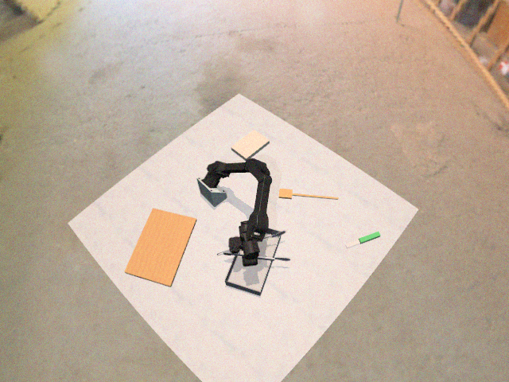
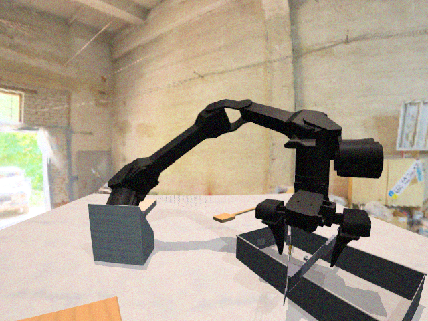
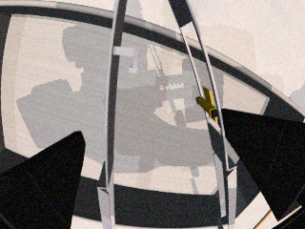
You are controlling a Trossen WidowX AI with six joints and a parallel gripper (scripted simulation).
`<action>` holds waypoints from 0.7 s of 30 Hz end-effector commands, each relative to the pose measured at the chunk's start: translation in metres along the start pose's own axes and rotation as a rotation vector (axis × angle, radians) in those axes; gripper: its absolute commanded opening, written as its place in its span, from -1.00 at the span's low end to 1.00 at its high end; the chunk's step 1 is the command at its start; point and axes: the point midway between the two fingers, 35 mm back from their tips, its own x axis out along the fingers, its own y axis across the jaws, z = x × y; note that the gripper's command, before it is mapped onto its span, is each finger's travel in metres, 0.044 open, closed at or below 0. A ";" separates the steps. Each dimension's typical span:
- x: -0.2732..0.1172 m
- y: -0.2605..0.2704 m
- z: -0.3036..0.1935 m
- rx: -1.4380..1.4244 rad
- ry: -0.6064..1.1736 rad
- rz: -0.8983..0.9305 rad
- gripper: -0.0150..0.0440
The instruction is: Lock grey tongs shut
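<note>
We see the grey metal tongs (image 1: 275, 258) (image 2: 311, 261) (image 3: 111, 110) lying open across the dark-walled rectangular roasting tin (image 1: 242, 289) (image 2: 262, 269) (image 3: 157, 205), their long axis crosswise to the tin's longer sides. Their hinge end points toward the orange-brown wooden board (image 1: 161, 247) (image 2: 79, 311), and the two arms spread away from it, so the tips point to the far side. A small yellow piece (image 3: 207, 102) sits at one of the tongs' arms in our wrist view.

Our black gripper (image 1: 248, 245) (image 2: 306, 259) (image 3: 152, 126) is over the tin, pointing down, its two fingers spread practically to their full width with nothing gripped. In the wrist view we have both tongs' arms showing between the fingertips; whether a finger touches one, we cannot tell.

The tin is the one container, with low walls and a pale floor; the tongs bridge it. We make out a tiny dark bit (image 2: 305, 257) inside, too small to name.

Counting up, we have one pair of tongs, one tin, one wooden board, one pale rectangular slab (image 1: 250, 144) (image 2: 148, 206), one wooden paddle with a thin handle (image 1: 285, 193) (image 2: 223, 217), and one green-handled tool with a pale end (image 1: 369, 237).
</note>
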 end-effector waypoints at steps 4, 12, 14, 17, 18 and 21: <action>0.012 -0.002 0.000 0.006 0.005 -0.003 1.00; 0.022 -0.004 0.001 0.006 0.006 -0.004 1.00; 0.019 -0.003 0.000 -0.001 0.002 -0.003 0.82; 0.019 -0.003 0.000 -0.001 0.002 -0.003 0.69; 0.019 -0.003 0.000 -0.001 0.002 -0.003 0.67; 0.019 -0.003 0.000 -0.001 0.002 -0.003 0.60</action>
